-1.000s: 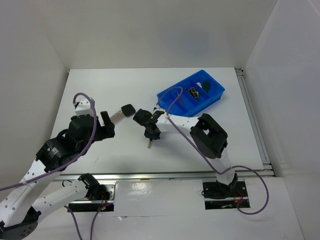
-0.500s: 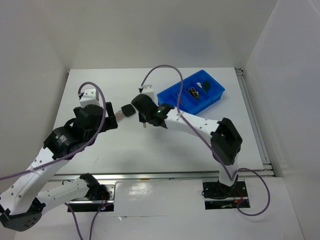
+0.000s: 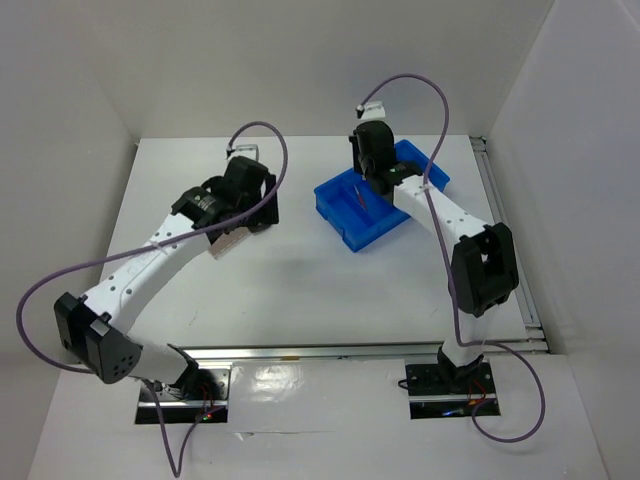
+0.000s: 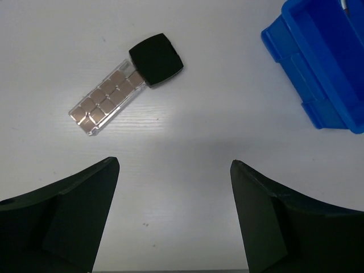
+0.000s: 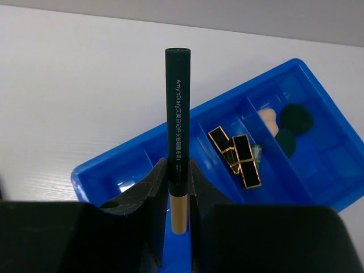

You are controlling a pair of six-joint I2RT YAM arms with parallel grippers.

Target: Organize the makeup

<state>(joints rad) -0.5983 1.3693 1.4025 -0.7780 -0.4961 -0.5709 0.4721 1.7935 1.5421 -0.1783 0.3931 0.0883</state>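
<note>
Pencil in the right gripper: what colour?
The pencil is dark green-black with white lettering and a tan lower end; clearest in the right wrist view.

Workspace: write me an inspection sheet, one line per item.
Surface: white table, no spills seen.
Job's things: glitter strip and black compact lie touching on the table; lipsticks and sponges in the blue tray; pencil in the right claw.
Clutter: nothing seen.
Claws: left claw open near the strip; right claw shut on the pencil, over the tray.
Cables: purple cables loop free above both arms.
Surroundings: white walls on three sides.
</note>
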